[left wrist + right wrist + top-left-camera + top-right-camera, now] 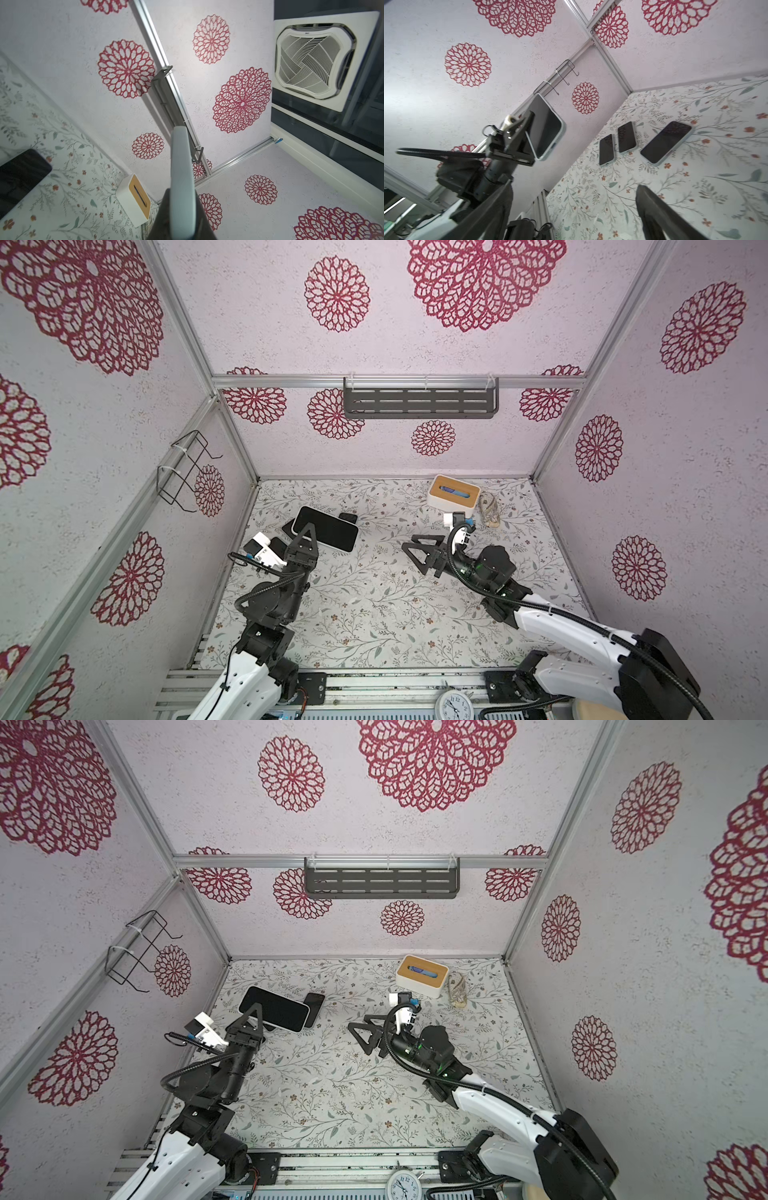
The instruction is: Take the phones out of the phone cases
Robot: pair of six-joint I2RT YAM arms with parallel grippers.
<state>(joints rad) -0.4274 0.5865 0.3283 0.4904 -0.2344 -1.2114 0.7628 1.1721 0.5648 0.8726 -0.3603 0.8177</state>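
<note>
A phone with a dark screen sits in a pale blue phone case (328,531) (276,1009), raised off the table at the left. My left gripper (307,531) (255,1011) is shut on the edge of the case. In the left wrist view only that pale edge (181,187) shows between the jaws. The right wrist view has the cased phone (545,126) standing upright in the left gripper. My right gripper (408,542) (357,1022) (575,199) hangs open mid-table, apart from the phone, with nothing between its fingers.
Three more cased phones (606,149) (626,137) (666,142) lie on the floral table. A white box with a wooden top (454,493) and a netted bundle (488,510) stand at the back right. A dark shelf (419,400) hangs on the back wall. A wire rack (183,472) hangs on the left wall.
</note>
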